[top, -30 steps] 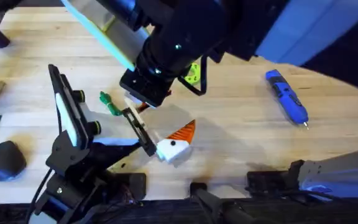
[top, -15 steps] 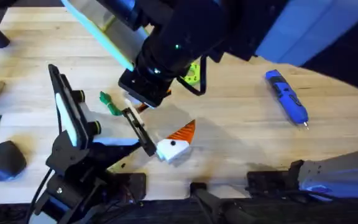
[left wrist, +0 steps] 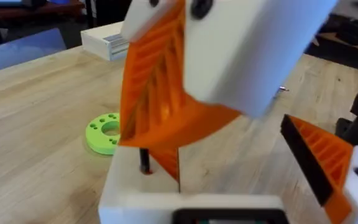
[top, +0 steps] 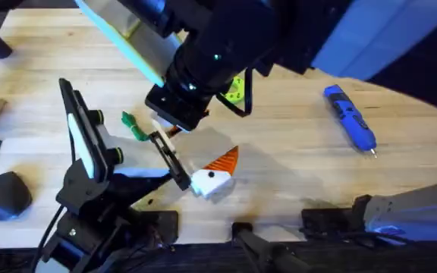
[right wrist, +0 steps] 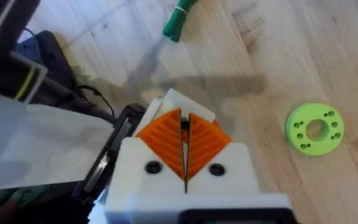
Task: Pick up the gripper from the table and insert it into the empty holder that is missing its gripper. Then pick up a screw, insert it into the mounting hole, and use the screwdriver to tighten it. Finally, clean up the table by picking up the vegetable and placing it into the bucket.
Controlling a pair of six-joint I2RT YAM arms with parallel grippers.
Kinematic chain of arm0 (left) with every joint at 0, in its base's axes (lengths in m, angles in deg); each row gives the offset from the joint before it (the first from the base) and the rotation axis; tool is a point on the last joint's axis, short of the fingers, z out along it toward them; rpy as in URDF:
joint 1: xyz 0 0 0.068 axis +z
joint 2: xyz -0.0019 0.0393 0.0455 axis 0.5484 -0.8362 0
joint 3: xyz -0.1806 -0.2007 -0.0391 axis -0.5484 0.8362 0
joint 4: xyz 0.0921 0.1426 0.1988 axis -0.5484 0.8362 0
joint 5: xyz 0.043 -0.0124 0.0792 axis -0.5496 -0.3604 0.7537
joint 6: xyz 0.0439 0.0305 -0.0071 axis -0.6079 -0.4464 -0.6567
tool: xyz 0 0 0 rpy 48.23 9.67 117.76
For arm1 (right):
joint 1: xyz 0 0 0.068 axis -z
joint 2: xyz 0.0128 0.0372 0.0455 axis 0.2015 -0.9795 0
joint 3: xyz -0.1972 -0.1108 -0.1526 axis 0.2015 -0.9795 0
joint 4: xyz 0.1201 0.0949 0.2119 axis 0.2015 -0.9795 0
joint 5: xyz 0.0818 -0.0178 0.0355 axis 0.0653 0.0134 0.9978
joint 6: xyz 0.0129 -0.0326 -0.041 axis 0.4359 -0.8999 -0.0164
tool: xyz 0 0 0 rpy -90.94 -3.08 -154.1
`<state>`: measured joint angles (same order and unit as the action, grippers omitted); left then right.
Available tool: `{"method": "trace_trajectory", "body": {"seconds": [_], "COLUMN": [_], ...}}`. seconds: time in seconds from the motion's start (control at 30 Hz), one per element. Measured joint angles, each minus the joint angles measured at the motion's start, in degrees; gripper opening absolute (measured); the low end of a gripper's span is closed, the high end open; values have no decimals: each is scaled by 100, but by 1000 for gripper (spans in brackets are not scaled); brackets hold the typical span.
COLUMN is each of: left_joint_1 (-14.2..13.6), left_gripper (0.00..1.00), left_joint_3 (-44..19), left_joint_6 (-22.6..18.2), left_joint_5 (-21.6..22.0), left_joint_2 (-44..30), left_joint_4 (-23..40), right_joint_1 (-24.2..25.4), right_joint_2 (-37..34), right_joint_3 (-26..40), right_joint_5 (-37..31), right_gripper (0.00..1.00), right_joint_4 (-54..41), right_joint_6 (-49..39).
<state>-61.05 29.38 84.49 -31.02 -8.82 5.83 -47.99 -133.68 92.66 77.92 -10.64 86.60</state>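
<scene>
Overhead: one screwdriver (top: pixel 350 118), one vegetable (top: pixel 133 127) on surface (top: pixel 294 159); right wrist: right claw (right wrist: pixel 186 163) pads pressed together; left claw (left wrist: pixel 229 180) gape undetermined.

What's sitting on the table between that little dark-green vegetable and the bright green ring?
Nothing. In the right wrist view, the stretch from the vegetable to the green ring is bare wooden tabletop.
</scene>
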Motion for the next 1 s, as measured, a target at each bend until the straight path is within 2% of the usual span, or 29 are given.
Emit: {"method": "trace_trajectory", "body": {"seconds": [1.0], "left_joint_1": [0], "left_gripper": [985], "left_joint_3": [0], "left_joint_6": [0], "left_joint_5": [0], "left_joint_2": [0], "left_joint_4": [0], "right_joint_1": [0], "right_joint_2": [-114], "right_joint_3": [-85], "right_joint_5": [-20], "right_gripper": [4], "right_joint_4": [-44], "right_joint_6": [0]}}
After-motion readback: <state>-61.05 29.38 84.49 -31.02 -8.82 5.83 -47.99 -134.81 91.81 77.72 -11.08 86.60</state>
